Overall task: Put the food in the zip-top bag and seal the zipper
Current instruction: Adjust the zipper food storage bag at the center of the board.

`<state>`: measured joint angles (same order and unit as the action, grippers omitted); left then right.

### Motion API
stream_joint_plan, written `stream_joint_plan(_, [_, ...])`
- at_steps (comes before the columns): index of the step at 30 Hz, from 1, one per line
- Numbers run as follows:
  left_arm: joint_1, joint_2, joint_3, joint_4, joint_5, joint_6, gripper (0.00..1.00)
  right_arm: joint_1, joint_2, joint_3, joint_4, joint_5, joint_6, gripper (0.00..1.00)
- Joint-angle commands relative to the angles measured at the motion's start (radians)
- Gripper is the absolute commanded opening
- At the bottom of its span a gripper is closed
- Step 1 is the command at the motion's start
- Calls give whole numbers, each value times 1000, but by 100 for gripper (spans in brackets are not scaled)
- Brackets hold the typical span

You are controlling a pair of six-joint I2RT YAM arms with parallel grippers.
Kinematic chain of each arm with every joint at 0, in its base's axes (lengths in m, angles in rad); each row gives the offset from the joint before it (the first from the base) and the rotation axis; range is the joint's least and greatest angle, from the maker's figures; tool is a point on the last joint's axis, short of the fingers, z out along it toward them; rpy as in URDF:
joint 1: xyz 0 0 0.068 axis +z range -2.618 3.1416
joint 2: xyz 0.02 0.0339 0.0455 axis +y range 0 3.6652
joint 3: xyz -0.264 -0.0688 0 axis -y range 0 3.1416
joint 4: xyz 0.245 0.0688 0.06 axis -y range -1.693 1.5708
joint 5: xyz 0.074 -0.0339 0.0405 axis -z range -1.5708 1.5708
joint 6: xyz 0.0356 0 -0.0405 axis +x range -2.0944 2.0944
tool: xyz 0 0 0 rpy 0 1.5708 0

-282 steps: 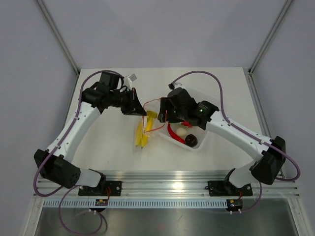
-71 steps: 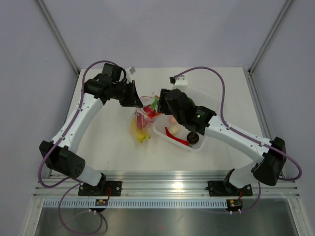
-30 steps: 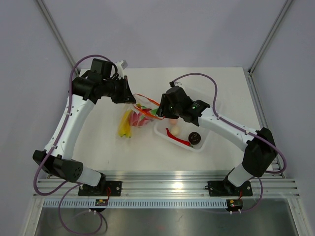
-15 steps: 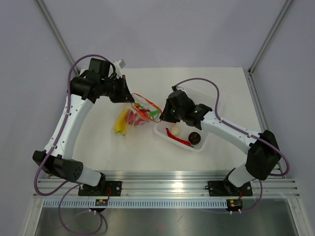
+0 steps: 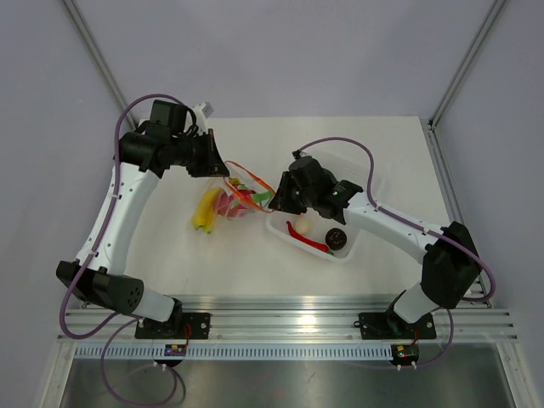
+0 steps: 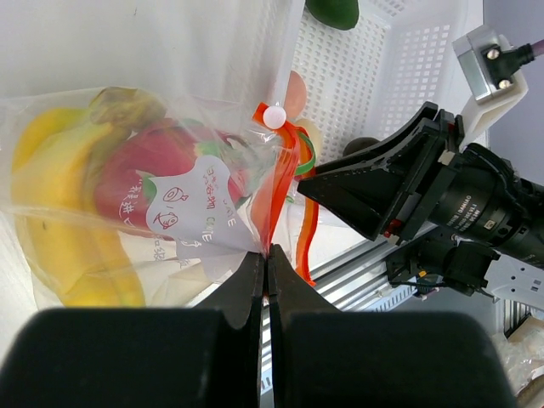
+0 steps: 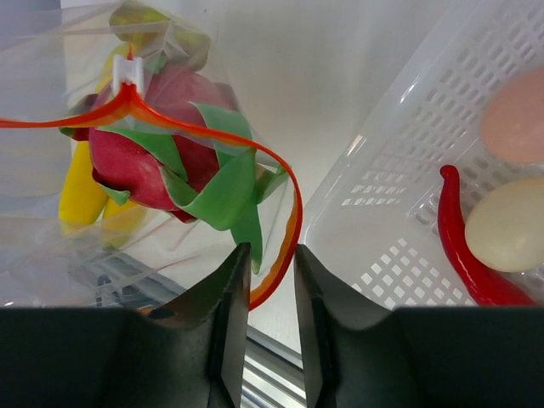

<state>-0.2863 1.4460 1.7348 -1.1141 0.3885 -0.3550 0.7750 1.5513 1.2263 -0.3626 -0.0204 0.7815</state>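
The zip-top bag (image 5: 228, 204) hangs crinkled at table centre-left, holding a yellow banana (image 5: 205, 210) and a pink-red dragon fruit (image 7: 136, 153). My left gripper (image 6: 265, 255) is shut on the bag's mouth at the orange-red zipper (image 6: 280, 187). My right gripper (image 7: 272, 255) is open at the mouth's other side. The zipper strip (image 7: 289, 221) and a green leaf tip pass between its fingers, with a gap showing. A red chilli (image 5: 306, 240), a whitish piece (image 7: 510, 225), a dark round fruit (image 5: 336, 239) and a green avocado (image 6: 333, 10) lie in the tray.
The rigid clear tray (image 5: 364, 182) stands right of the bag, under my right arm, with a pale pink round piece (image 7: 514, 115) in it. Aluminium rails run along the near edge (image 5: 289, 319). Grey walls enclose the table on three sides.
The left arm has drawn the bag and banana a little to the left. The right gripper has dropped slightly and followed leftwards to the bag's mouth.
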Motion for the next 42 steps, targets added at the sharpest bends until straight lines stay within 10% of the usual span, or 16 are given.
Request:
stream_joint_plan(1, [10,-58,52,65,26,11,0,-6,23,12,39,-26,4,31])
stream_joint_plan(8, [16,-61,43,68,27,13,0,-6,16,-8,82,-52,33,0])
stream_joint_plan(25, [72,-6,181,36,-85,22,0,-5,185,595,-119,-78,-182,0])
stream_joint_plan(34, [72,37,-285,237,-69,-12,0,-9,361,510,-133,4,-231,0])
stream_joint_plan(42, [72,-31,-14,140,-105,4,0,-8,228,621,-134,69,-283,0])
